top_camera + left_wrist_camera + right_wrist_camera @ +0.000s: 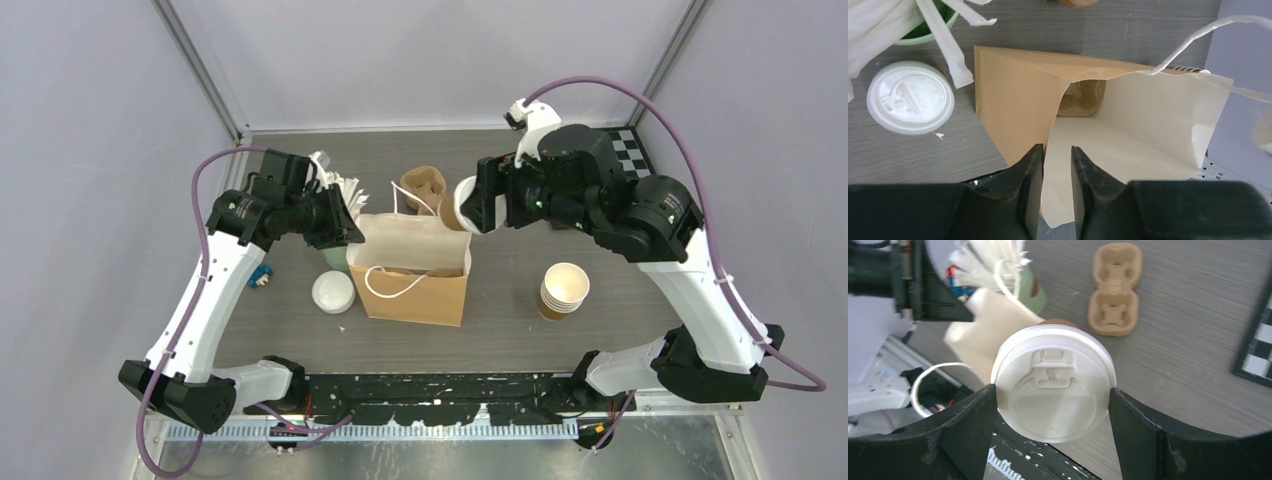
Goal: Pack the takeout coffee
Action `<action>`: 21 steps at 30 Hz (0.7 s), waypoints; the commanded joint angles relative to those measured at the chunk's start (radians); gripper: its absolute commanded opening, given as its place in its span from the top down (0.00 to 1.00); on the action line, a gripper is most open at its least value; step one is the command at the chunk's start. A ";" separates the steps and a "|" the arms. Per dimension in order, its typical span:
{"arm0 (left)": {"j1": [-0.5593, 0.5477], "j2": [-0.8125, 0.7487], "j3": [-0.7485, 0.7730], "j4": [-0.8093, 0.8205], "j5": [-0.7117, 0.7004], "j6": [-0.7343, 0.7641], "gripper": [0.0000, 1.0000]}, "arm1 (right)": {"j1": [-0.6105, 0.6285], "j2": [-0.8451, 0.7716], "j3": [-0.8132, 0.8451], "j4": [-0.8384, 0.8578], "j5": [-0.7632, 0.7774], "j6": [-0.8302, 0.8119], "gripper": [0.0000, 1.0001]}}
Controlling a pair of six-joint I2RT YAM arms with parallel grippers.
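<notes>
The takeout coffee, a brown paper cup under a round white lid, hangs above the table with my right gripper shut on its lid rim. From above, the cup and right gripper sit just past the far right corner of the brown paper bag. The bag stands open, showing its white inside. My left gripper straddles the bag's left rim, its jaws narrowly apart with the paper wall between them. In the top view that gripper is at the bag's upper left corner.
A loose white lid lies left of the bag. A green cup holding wrapped straws stands behind it. A cardboard cup carrier lies at the back. A stack of lidless brown cups stands on the right. A checkerboard is at the back right.
</notes>
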 commanded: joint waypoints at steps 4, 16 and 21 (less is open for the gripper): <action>-0.010 0.000 -0.003 0.128 0.117 0.018 0.82 | 0.107 0.031 -0.034 0.174 -0.184 -0.091 0.25; -0.041 0.031 -0.057 0.321 0.238 -0.001 0.82 | 0.130 0.072 -0.193 0.162 -0.080 -0.272 0.25; -0.041 0.048 -0.036 0.267 0.226 -0.010 0.58 | 0.147 0.086 -0.230 0.151 -0.062 -0.354 0.25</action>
